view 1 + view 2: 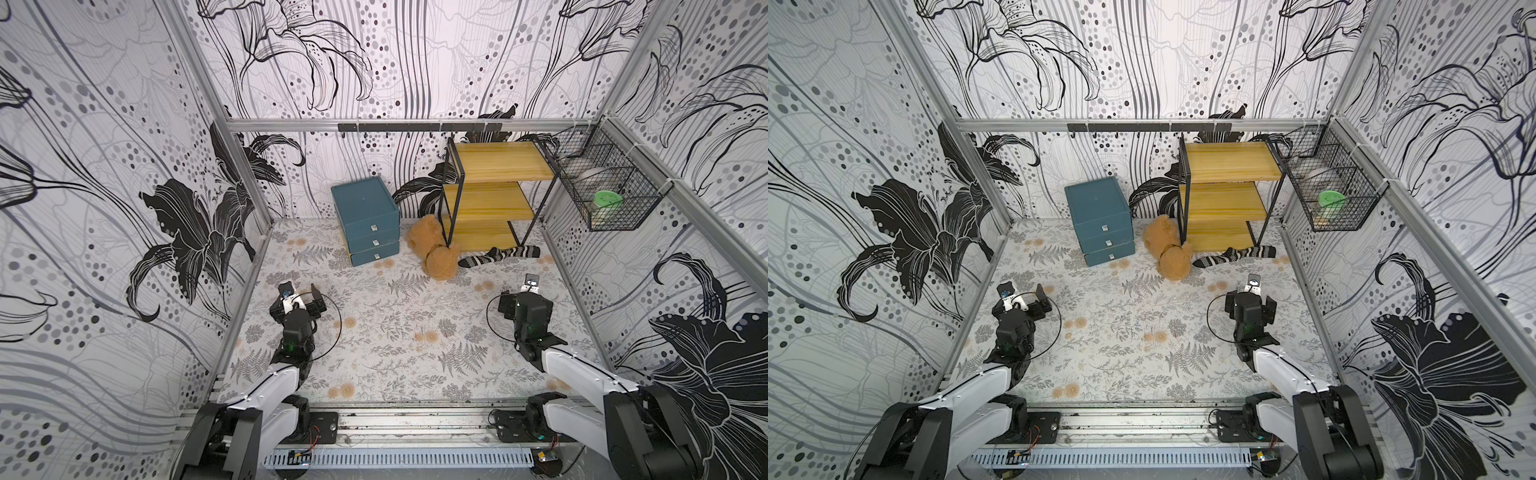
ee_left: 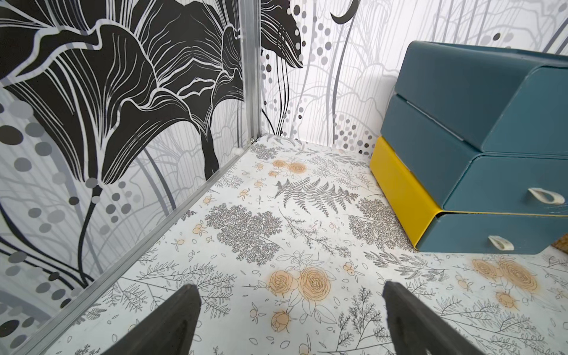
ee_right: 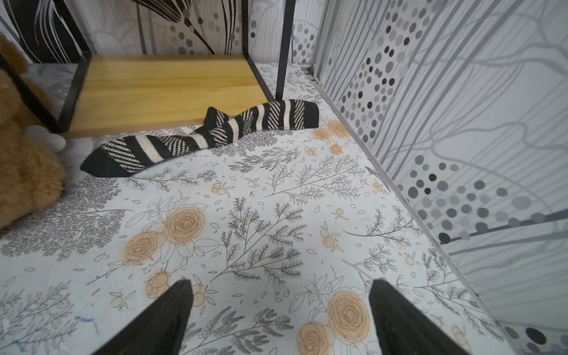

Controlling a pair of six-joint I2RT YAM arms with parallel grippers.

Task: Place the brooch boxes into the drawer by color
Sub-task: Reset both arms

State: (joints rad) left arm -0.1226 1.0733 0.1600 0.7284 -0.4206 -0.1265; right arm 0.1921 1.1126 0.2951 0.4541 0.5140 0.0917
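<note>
Left wrist view: L claw (image 2: 291, 285) jaws wide apart, holding nothing, low over bench (image 2: 246, 215). R claw (image 3: 282, 282) same: apart, empty, short of striped sock (image 3: 199, 138). Teal 3-tier drawer (image 1: 365, 220) w/ pale knobs (image 1: 375, 242) stands at bench rear near back wall; teddy (image 1: 436, 262) just beside it, shelf rack (image 1: 498, 162) beyond teddy. Both claws well apart from drawer.

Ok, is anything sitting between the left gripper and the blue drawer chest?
Nothing visible: only bare tabletop lies between the left gripper and the drawer chest; the teddy bear sits beside it, off that line.
</note>
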